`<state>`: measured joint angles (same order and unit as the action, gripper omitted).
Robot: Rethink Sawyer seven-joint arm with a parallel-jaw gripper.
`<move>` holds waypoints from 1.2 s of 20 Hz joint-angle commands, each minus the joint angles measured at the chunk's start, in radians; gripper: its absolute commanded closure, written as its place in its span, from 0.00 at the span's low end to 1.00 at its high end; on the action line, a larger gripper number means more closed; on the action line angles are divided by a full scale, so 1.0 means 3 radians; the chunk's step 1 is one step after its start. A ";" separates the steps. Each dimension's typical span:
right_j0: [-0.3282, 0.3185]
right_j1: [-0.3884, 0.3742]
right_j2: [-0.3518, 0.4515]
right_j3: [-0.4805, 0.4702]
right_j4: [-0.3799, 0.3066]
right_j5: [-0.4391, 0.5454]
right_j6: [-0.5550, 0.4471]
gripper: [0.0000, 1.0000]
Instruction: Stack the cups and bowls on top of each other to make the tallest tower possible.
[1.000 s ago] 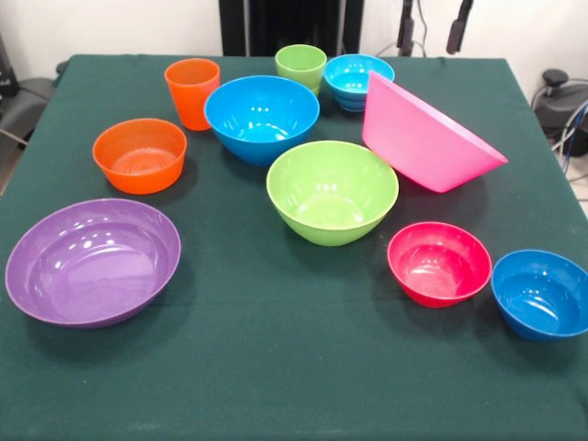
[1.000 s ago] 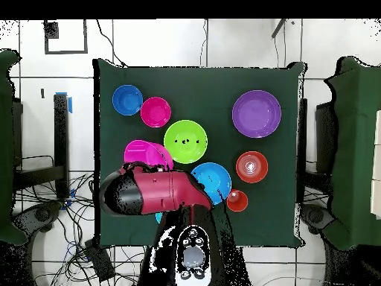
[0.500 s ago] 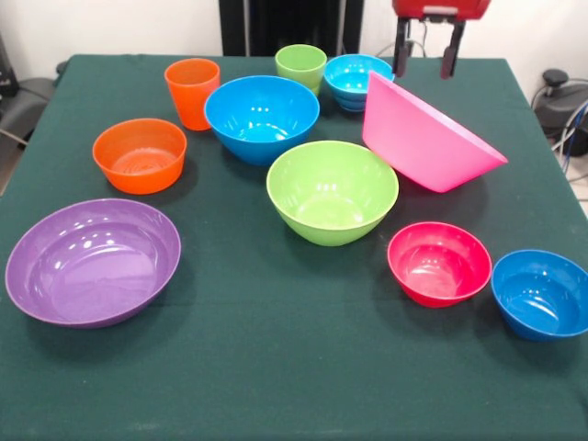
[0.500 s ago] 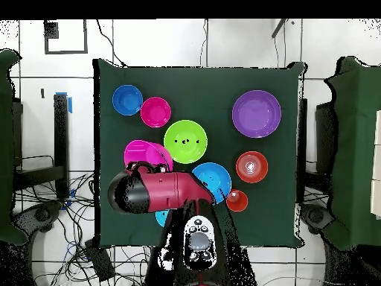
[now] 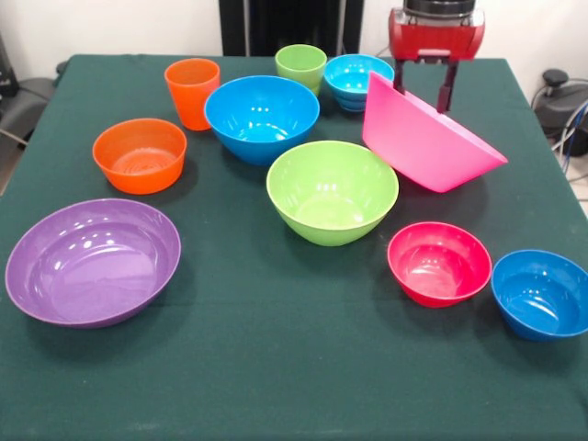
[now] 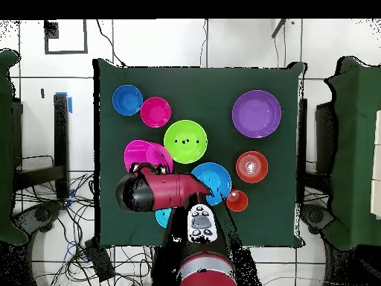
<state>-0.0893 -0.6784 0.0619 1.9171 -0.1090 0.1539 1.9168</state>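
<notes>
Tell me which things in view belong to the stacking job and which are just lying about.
Job: orange cup, green cup, pink bowl, purple bowl, lime bowl, large blue bowl, orange bowl, red bowl, two small blue bowls, gripper.

Lying about: floor cables.

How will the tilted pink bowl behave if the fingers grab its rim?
The pink bowl already leans on one edge, so it will likely rock or swing. Its glossy wall looks slippery. It seems stiff plastic, probably light despite its width. The gripper hovers open above it.

floor (image 6: 245,45): white tiles (cables strewn) | wall (image 5: 110,23): white
</notes>
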 commanded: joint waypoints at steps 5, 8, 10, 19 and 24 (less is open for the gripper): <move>-0.0183 0.0083 0.0485 0.0259 0.0019 -0.0041 0.0403 0.00; -0.0109 0.0001 0.0409 0.0260 0.0037 0.0047 0.0415 0.00; -0.0044 -0.0108 0.0341 0.0251 0.0044 0.0174 0.0392 0.00; -0.0182 -0.0488 0.0455 0.0393 0.0117 0.0561 0.0274 0.00; -0.0143 -0.0579 0.0295 0.0223 -0.0101 0.0764 0.0025 0.00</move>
<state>-0.1270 -0.8289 0.1147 1.9785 -0.1076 0.2376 1.9168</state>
